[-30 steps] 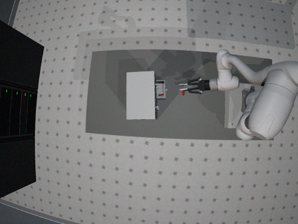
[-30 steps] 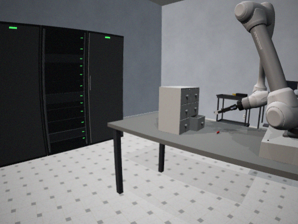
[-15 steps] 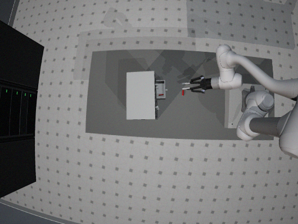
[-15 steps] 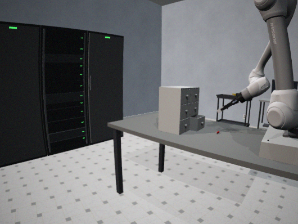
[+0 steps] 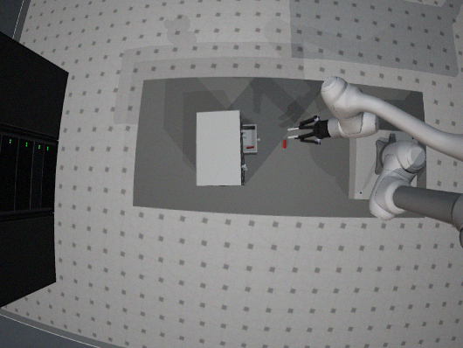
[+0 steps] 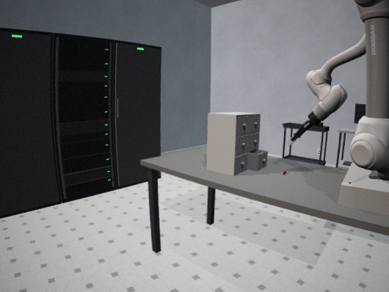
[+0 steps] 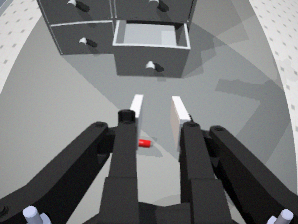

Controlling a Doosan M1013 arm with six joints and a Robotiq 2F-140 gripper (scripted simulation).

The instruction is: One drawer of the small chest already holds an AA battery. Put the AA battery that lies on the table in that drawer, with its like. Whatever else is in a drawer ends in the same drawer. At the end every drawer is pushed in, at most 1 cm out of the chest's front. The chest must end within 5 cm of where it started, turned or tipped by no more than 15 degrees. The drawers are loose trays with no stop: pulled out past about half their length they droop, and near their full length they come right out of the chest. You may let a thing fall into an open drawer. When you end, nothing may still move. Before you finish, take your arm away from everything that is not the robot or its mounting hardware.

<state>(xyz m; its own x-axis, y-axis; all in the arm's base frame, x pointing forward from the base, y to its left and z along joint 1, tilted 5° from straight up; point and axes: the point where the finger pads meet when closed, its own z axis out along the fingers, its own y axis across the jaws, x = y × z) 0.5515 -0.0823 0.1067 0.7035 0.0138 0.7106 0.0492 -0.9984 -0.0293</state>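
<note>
The small grey chest (image 5: pixel 218 148) stands on the table, its drawer fronts towards my arm; it also shows in the side view (image 6: pixel 233 141). One bottom drawer (image 7: pixel 150 36) is pulled partly out, and from above a red battery (image 5: pixel 250 148) lies inside it. The other drawers are pushed in. The red AA battery (image 5: pixel 285 143) lies on the table in front of the chest and shows in the wrist view (image 7: pixel 144 143) below my fingertips. My gripper (image 7: pixel 156 108) hangs above the table over that battery, tilted towards the chest. Its fingers stand a little apart and hold nothing.
My arm's base stands on a pale plinth (image 5: pixel 371 166) at the table's right end. Black server racks (image 6: pixel 73 114) stand beyond the far end of the table. A small dark stand (image 6: pixel 304 141) is on the floor behind the table.
</note>
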